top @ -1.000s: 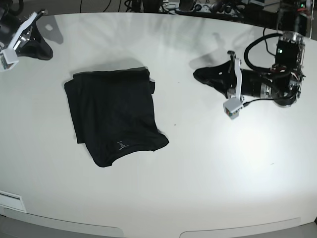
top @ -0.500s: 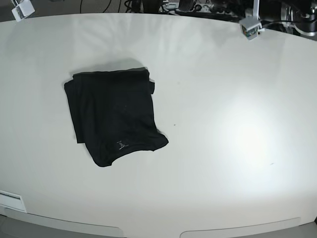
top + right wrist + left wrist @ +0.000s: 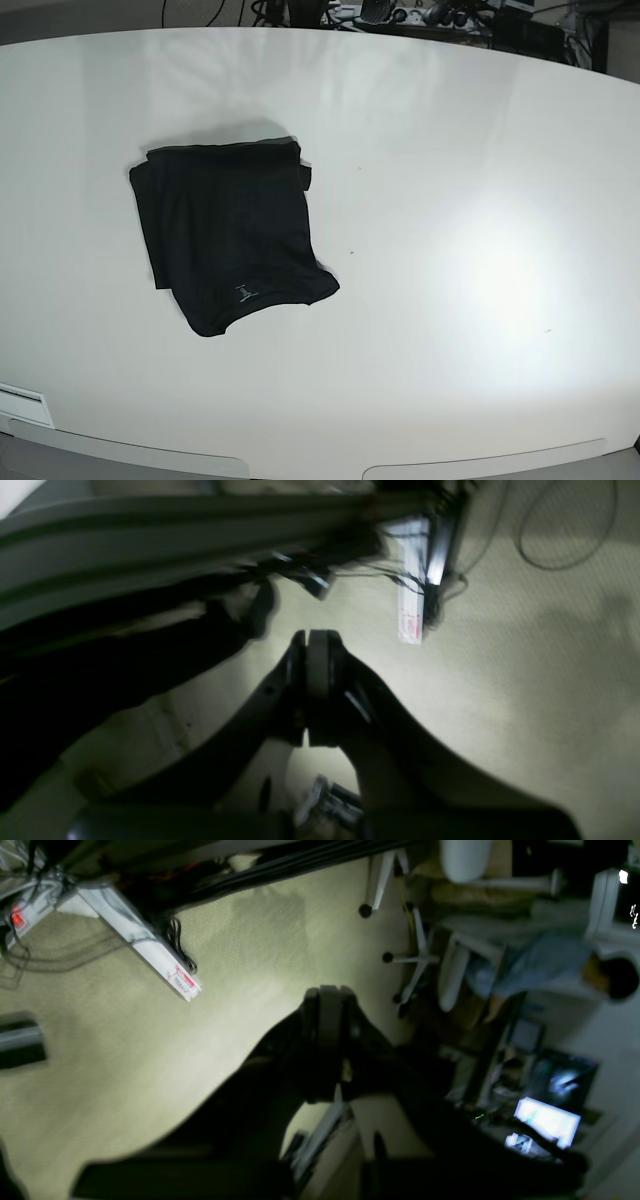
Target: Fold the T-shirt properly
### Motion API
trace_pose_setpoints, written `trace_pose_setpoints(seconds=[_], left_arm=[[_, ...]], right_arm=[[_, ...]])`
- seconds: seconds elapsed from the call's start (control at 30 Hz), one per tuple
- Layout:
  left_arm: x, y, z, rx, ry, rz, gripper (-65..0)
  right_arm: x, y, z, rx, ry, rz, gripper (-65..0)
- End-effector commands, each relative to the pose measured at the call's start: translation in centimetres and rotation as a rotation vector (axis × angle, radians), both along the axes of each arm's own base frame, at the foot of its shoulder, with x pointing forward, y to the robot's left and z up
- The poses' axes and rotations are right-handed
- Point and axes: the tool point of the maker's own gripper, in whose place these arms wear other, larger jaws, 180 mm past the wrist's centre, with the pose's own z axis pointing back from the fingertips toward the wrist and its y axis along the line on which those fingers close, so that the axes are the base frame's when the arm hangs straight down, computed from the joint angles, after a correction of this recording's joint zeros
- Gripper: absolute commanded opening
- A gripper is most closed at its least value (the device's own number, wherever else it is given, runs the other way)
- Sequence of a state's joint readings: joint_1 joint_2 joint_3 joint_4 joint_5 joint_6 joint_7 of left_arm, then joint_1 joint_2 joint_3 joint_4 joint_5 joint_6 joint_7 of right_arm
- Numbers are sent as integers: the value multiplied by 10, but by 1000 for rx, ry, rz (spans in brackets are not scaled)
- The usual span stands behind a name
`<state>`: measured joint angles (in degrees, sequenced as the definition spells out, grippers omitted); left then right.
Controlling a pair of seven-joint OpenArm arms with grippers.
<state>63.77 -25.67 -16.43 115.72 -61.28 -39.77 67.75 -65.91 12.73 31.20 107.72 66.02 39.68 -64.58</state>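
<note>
While both arms point off the table [image 3: 480,300], the T-shirt [image 3: 228,235] lies folded on its left half.
Left gripper [image 3: 327,995] and right gripper [image 3: 316,640] — both clenched, grasping nothing — face carpet.

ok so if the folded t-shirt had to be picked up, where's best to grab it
Probably the loose corner of the T-shirt nearest the table's bare middle, coming from that open side. That corner sticks out past the folded stack, so closing on it would likely not disturb the layers.
</note>
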Motion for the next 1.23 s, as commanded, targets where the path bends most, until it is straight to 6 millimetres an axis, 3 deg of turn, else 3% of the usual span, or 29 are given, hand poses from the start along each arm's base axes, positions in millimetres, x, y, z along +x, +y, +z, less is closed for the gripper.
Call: trace_pose_setpoints(seconds=[0.0, 0.17, 0.4, 0.57, 0.67, 0.8, 0.93, 1.03, 1.2], left_arm=[[1, 0, -11, -5, 7, 20, -650], [4, 25, -94, 105, 90, 110, -650], [27, 74, -198, 313, 61, 216, -650], [62, 107, -246, 462, -117, 312, -650], [71, 95, -265, 516, -142, 335, -650], [74, 54, -286, 586, -152, 333, -650], [72, 11, -292, 568, -183, 290, -650], [68, -15, -291, 519, -188, 248, -650], [72, -14, -292, 536, -208, 226, -650]], right_arm=[[-4, 2, -8, 8, 11, 11, -650], [-15, 14, -73, -17, 71, 65, -650], [-7, 12, -150, -113, 32, 114, -650], [7, -12, -205, -334, 51, 114, -650], [21, -8, -226, -387, 36, 121, -650], [39, 21, -246, -409, 20, 180, -650], [52, 56, -255, -449, -21, 296, -650], [64, 68, -256, -459, -70, 333, -650], [70, 70, -256, -452, -77, 348, -650]])
